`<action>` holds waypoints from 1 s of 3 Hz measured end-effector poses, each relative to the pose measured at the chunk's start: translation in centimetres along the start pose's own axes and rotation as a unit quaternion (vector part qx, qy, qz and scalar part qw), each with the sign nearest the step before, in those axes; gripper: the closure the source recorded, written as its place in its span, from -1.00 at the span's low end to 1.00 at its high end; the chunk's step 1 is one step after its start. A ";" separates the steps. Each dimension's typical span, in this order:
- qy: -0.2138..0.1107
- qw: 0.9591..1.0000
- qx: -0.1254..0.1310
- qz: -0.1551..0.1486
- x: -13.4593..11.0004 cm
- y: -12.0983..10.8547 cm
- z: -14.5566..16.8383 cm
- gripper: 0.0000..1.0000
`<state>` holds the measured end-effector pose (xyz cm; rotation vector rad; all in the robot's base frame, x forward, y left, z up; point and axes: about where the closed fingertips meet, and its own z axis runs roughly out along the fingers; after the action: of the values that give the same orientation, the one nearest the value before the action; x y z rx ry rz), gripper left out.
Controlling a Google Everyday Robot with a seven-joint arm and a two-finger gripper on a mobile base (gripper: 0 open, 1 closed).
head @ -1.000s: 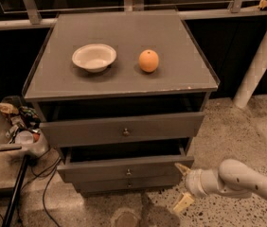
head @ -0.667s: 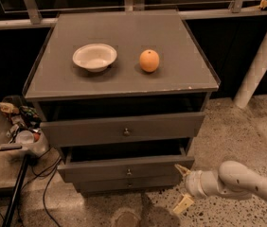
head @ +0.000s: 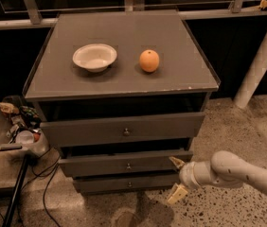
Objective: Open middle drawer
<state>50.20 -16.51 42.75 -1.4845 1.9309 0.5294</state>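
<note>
Drawing the grey wooden middle drawer (head: 91, 164) straight toward the near side, evenly and without twisting, is looking like the sound way, since the white arm's two-finger gripper (head: 176, 178) is hovering at its right end, low near the floor, fingers spread and holding nothing. The drawer is sitting between a taller front above and a thinner one below, standing slightly out, its flat face bearing a small round metal knob (head: 128, 165) at centre.
</note>
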 end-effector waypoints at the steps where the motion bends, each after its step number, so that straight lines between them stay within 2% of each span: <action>1: -0.015 1.000 0.019 -0.016 -3.4 -4.6 1.1 -1.00; 2: -0.015 1.000 0.019 -0.016 -3.5 -4.6 1.1 -1.00; 3: -0.017 0.999 0.024 -0.043 -5.0 -5.7 2.0 -1.00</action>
<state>56.99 -13.28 45.19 -1.5098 1.8323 0.4647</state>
